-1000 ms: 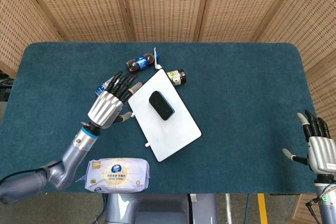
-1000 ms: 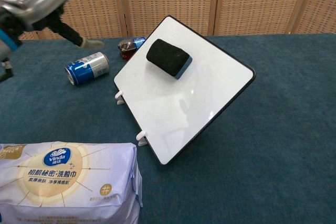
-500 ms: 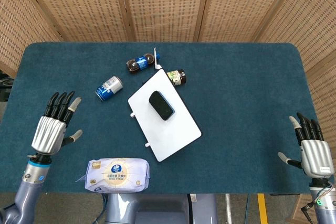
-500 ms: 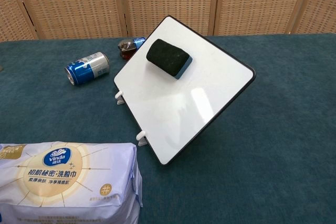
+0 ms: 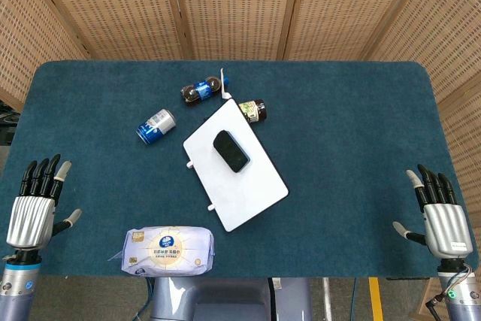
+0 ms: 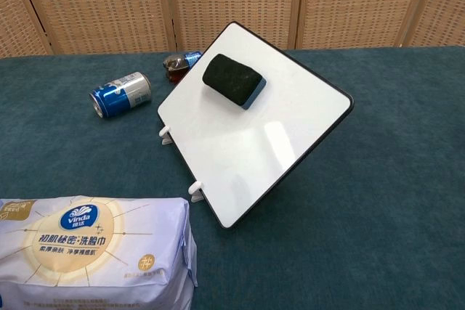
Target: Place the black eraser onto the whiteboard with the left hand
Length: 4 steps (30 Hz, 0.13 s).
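Resting on whiteboard (image 5: 244, 178), black eraser (image 5: 231, 150) (blue edge), both hands empty, fingers apart

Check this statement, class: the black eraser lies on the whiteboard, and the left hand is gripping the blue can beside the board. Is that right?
Not quite. The black eraser does lie on the whiteboard, but the left hand holds nothing: the head view shows it open at the table's near left edge, far from the blue can.
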Available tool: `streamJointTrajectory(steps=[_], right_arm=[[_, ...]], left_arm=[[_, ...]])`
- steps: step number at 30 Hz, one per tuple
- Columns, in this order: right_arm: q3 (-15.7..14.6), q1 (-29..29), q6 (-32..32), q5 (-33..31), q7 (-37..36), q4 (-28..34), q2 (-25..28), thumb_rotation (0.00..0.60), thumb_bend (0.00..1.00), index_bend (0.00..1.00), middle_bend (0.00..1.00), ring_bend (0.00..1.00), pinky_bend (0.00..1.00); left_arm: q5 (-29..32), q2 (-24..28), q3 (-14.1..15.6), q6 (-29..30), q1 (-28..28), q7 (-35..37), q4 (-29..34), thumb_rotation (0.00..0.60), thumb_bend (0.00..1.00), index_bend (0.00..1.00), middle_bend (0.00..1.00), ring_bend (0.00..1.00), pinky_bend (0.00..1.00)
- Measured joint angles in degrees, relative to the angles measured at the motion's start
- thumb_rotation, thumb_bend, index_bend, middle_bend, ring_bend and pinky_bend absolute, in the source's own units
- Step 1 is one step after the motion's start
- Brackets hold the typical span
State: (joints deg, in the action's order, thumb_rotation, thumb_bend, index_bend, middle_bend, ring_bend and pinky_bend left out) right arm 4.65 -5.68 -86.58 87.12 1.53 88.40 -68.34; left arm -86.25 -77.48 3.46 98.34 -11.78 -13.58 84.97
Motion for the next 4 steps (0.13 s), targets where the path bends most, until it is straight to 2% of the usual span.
streamJointTrajectory(steps=[4], right_arm=[[-0.19,0.0,-0.08,0.37,0.29,0.0,-0.04,0.6,0.05,0.0,0.0,0.0,0.0]], left_arm=[[0.37,0.69,-0.71,-1.04,0.92,0.34,0.5,0.6,0.14,0.0,0.0,0.0,0.0]])
